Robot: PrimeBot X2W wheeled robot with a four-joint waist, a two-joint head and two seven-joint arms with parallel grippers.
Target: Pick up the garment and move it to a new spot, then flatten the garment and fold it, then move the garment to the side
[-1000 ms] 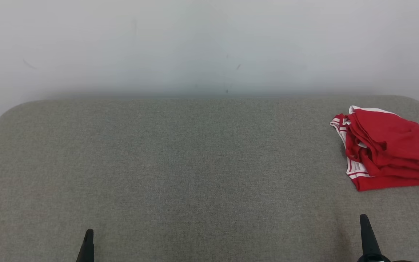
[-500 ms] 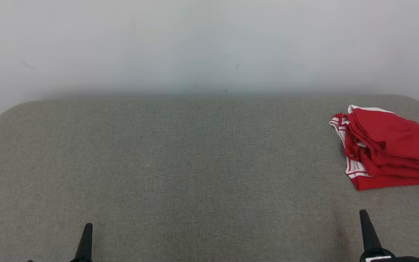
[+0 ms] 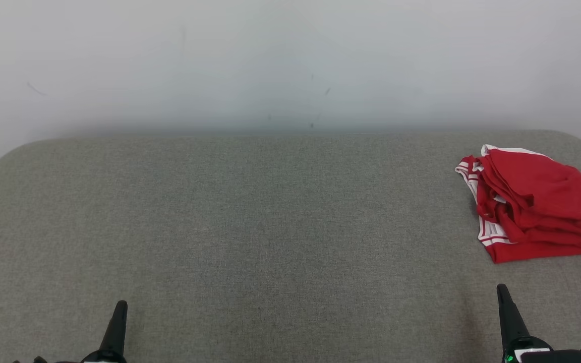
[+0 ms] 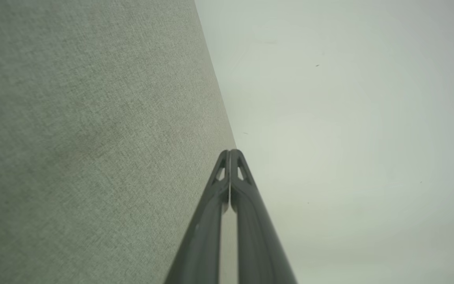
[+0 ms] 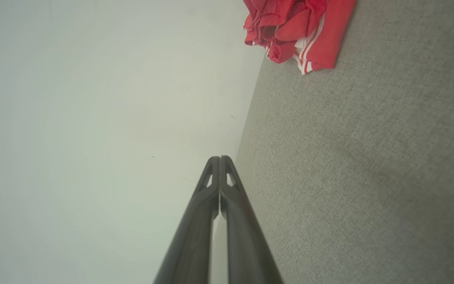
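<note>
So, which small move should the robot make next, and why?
Probably open the right gripper and reach toward the red garment: it lies bunched and untouched at the right end of the grey surface, nearest that gripper, which is shut and empty.

a wide grey fabric-covered surface with rounded far corners spans the scene from left to right, and at its far right, close to the corner, lies a crumpled red garment with white stripes along its left edge.
</note>
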